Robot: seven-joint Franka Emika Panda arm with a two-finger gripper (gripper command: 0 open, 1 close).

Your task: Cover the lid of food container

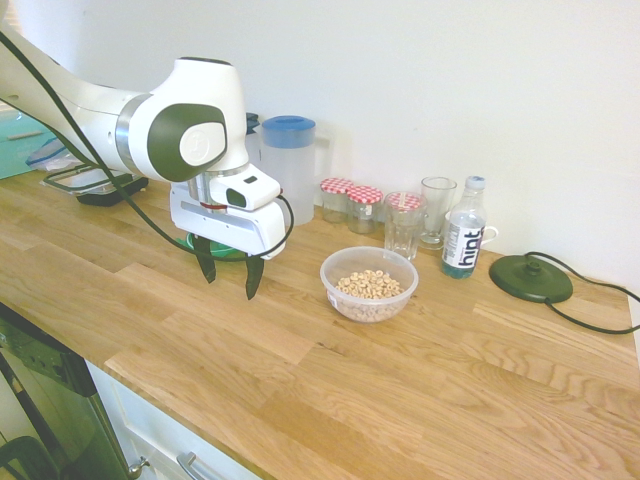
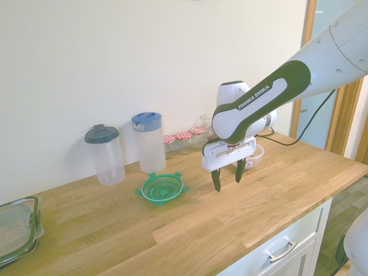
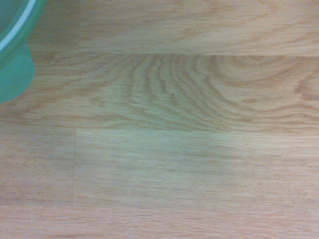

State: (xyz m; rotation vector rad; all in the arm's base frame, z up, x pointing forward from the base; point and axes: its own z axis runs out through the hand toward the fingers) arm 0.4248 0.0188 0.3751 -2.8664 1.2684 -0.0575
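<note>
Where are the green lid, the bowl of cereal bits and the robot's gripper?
Green lid (image 2: 163, 188): second exterior view, on its middle.
Bowl (image 1: 368, 312): first exterior view, on its clear front wall.
Gripper (image 1: 228, 279): first exterior view, midway between its open fingertips.

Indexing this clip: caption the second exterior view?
Open end effector above the counter, green lid lying apart.

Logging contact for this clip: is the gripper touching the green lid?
Apart: the second exterior view shows bare wood between the gripper and the green lid.
</note>
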